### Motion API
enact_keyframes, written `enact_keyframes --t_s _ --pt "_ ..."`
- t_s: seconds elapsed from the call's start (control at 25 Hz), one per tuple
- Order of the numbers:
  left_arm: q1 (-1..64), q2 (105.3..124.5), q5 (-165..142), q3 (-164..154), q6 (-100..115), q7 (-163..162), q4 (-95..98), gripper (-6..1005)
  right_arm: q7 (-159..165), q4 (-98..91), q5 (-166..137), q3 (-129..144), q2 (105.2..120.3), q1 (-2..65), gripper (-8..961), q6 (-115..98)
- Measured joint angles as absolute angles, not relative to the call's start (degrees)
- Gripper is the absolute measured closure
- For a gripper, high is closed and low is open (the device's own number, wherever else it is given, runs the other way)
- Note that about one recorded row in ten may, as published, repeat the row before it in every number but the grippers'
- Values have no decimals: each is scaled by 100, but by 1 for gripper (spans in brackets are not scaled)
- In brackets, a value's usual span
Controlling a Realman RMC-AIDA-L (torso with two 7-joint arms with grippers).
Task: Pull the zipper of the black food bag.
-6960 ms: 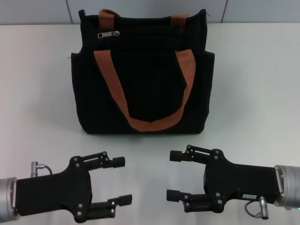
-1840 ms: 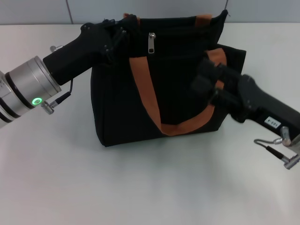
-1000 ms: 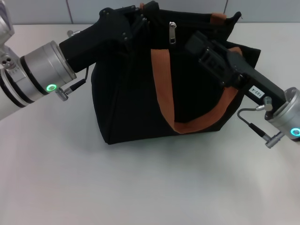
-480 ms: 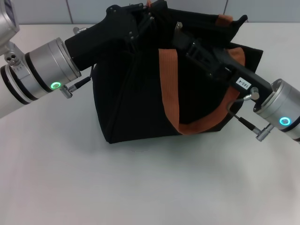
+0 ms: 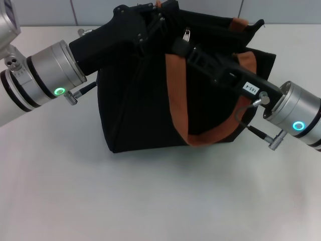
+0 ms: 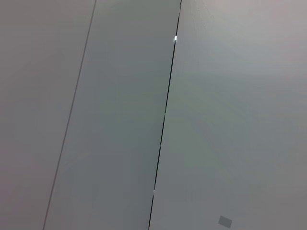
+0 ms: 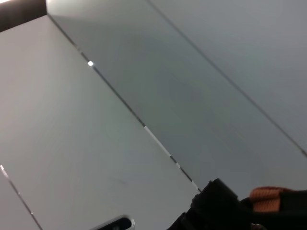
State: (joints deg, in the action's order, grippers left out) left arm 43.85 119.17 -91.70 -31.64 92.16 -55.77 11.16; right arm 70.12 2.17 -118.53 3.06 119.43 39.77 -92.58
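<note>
We note the bare white counter [image 5: 150, 201] nearest the head camera. Beyond it, around centre frame, stands the bag [image 5: 140, 115], leaning, its front strap [image 5: 178, 95] looping down toward 5 o'clock.

The right tool [image 5: 176, 47] reaches in from 4 o'clock, its black body lying across the bag's upper front, its tip just below the zipper [image 5: 186, 35]. We cannot tell how far its fingers are parted, nor whether they have hold of the tab; the fingers merge with the black fabric. The silver tab hangs at about 12 o'clock on the bag's top edge, just right of the left tool.

The left tool [image 5: 153, 15] comes in from 9 o'clock and meets the bag's top left corner at about 11 o'clock. It looks closed on the fabric there.

The right wrist view shows grey wall panels with a black edge and an orange strap end [image 7: 268, 194] at one corner. The left wrist view shows only wall panels [image 6: 192, 120].
</note>
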Motion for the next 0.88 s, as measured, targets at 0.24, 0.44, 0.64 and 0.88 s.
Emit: enact_keyframes --t_s 0.24,0.44,0.64,0.88 --pt "4385 11918 -9157 -3164 9212 -5524 1061 927 7019 232 -11873 221 11951 3981 578 -9090" --pt "4384 11921 -9153 -3164 9219 -5439 1011 924 7022 237 -11870 219 11953 3972 582 -9080" --pt "4386 11925 -9153 -3164 9228 -5432 995 921 7025 251 -11865 227 11953 3966 608 -9065" --pt "4387 11927 -9152 -3164 9240 -5431 983 917 7035 259 -11865 220 11955 3949 721 -9064"
